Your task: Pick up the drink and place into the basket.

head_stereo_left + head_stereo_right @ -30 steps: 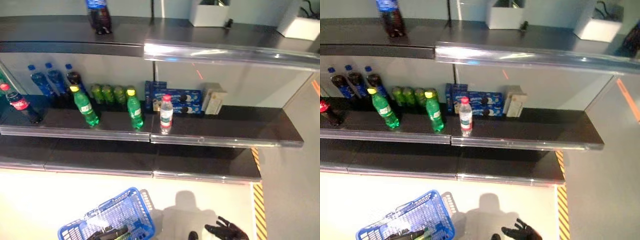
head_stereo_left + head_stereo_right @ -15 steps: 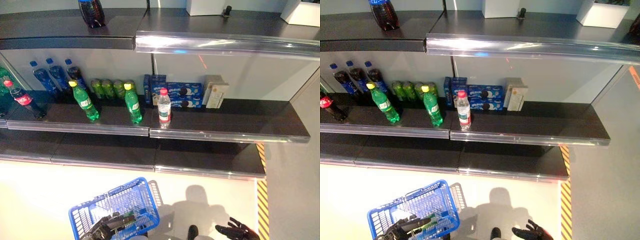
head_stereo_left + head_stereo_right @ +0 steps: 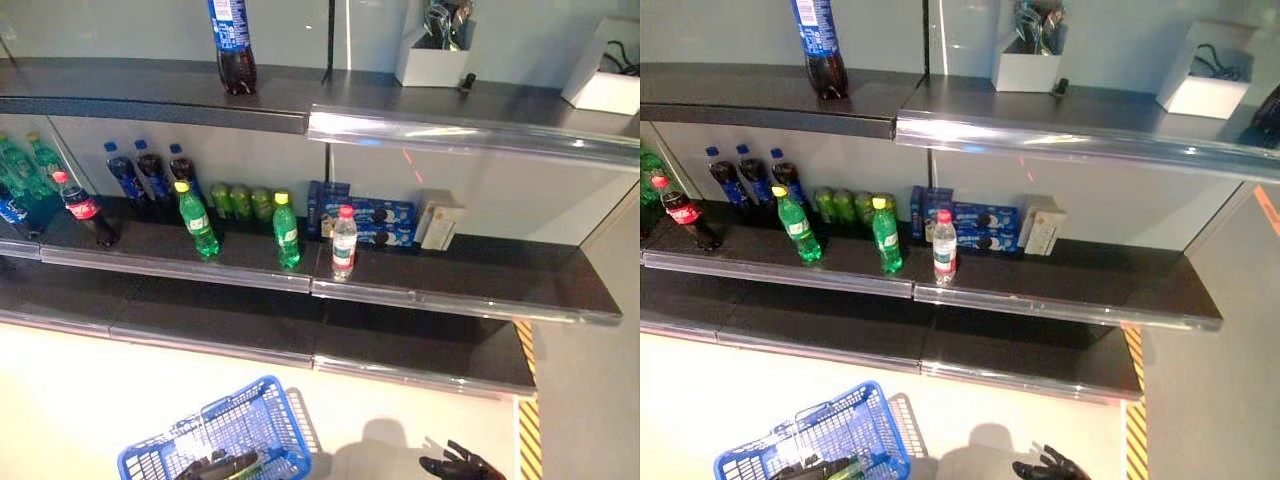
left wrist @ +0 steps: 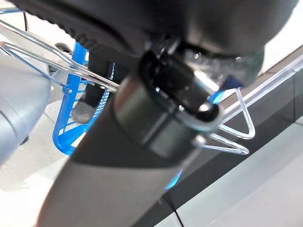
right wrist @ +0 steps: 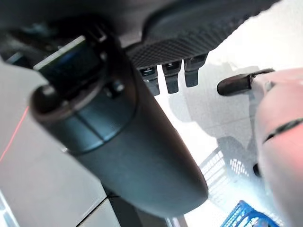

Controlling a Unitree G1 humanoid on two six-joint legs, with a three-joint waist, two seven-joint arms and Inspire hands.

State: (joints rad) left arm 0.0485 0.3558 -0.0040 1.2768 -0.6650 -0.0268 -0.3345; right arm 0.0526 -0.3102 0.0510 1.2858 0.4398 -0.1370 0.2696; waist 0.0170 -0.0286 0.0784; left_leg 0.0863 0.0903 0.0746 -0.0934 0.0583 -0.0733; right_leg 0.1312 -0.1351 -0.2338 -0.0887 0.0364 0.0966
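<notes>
Here we hold the blue basket [image 3: 240, 440] by its handle in our left hand [image 3: 215, 466]; our right hand [image 3: 458, 466] hangs released, well apart from the water bottle [image 3: 344, 243] at the middle shelf's [image 3: 480, 290] front edge.

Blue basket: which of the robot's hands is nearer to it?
Left. The left hand sits at the blue basket, on its handle; the right hand hangs apart, off to the basket's right.
</notes>
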